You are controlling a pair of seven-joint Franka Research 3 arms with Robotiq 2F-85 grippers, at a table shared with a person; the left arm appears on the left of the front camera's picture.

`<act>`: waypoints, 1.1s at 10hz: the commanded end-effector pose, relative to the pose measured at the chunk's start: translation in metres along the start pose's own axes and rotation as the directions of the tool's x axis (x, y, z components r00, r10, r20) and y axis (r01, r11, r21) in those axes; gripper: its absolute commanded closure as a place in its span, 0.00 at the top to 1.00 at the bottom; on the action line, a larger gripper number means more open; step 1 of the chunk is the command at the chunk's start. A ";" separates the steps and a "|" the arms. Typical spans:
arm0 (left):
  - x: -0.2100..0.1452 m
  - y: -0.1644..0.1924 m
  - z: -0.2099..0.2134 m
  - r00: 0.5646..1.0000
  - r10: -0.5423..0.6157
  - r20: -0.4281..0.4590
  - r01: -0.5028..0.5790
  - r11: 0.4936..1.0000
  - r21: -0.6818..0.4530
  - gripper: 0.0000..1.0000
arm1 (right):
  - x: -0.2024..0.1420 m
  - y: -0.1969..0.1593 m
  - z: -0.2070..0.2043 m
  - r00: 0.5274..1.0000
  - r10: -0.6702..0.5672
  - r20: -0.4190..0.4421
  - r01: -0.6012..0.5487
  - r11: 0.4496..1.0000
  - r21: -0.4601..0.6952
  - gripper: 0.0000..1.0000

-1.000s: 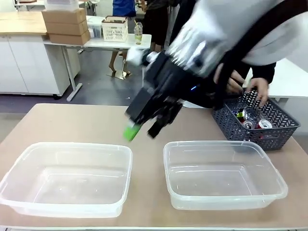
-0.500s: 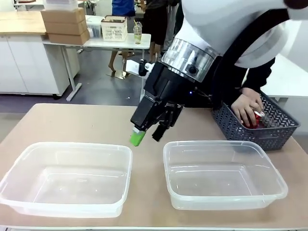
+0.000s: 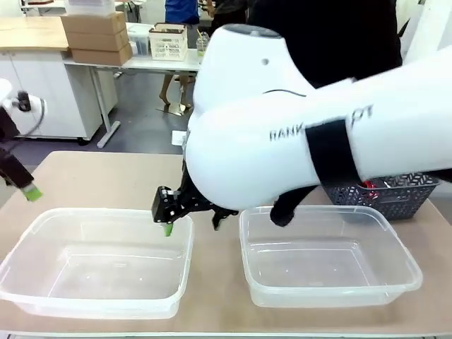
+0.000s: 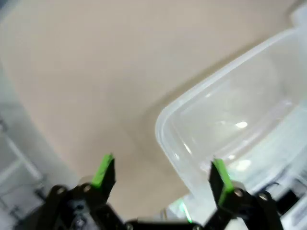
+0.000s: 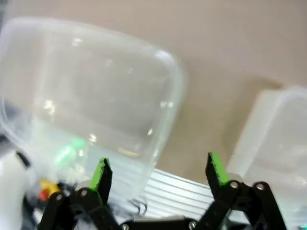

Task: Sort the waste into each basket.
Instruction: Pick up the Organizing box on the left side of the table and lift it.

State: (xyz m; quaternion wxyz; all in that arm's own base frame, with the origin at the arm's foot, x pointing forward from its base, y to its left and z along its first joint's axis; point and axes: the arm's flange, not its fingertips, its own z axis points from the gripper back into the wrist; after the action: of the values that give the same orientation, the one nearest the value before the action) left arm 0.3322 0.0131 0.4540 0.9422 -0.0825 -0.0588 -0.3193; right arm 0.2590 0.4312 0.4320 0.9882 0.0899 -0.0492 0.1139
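Hovering over the strip of counter (image 3: pixel 215 282) between the two clear tubs, the right pincer (image 3: pixel 192 223) has its fingers spread wide, pinching nothing. The left tub (image 3: pixel 106 212) and the right tub (image 3: pixel 318 210) sit side by side along the counter's near edge, and the left pincer (image 4: pixel 162 175), also spread and bare, hangs near the left tub's far left corner. A partly hidden red can (image 3: pixel 369 185) lies in the dark grey lattice basket (image 3: pixel 395 201) at the counter's right edge.
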 end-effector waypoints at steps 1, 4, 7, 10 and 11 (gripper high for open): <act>-0.046 -0.001 -0.022 0.994 0.013 -0.108 -0.039 0.970 -0.238 1.00 | -0.002 0.007 0.011 0.996 0.092 -0.013 -0.091 0.993 0.074 1.00; -0.009 0.005 -0.021 0.997 0.017 -0.072 -0.025 0.995 -0.101 1.00 | 0.008 0.022 -0.019 0.995 0.034 -0.095 -0.036 0.999 -0.016 1.00; -0.030 -0.005 -0.065 0.974 0.096 -0.205 -0.116 0.989 -0.088 1.00 | 0.023 0.033 -0.049 0.974 -0.117 -0.196 0.115 0.993 -0.022 1.00; -0.047 -0.024 -0.104 0.939 0.192 -0.284 -0.219 0.974 -0.065 1.00 | 0.025 0.034 -0.065 0.964 -0.167 -0.207 0.150 0.984 -0.094 1.00; -0.048 -0.025 -0.110 0.931 0.199 -0.305 -0.227 0.972 -0.058 1.00 | 0.026 0.034 -0.066 0.963 -0.170 -0.210 0.147 0.982 -0.119 1.00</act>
State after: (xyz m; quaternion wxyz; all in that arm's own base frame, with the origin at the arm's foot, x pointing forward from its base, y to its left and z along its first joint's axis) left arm 0.3394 0.0091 0.3747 0.9607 -0.1019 0.1031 -0.2365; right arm 0.2807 0.4685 0.3706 0.9945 0.0588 0.0697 0.0510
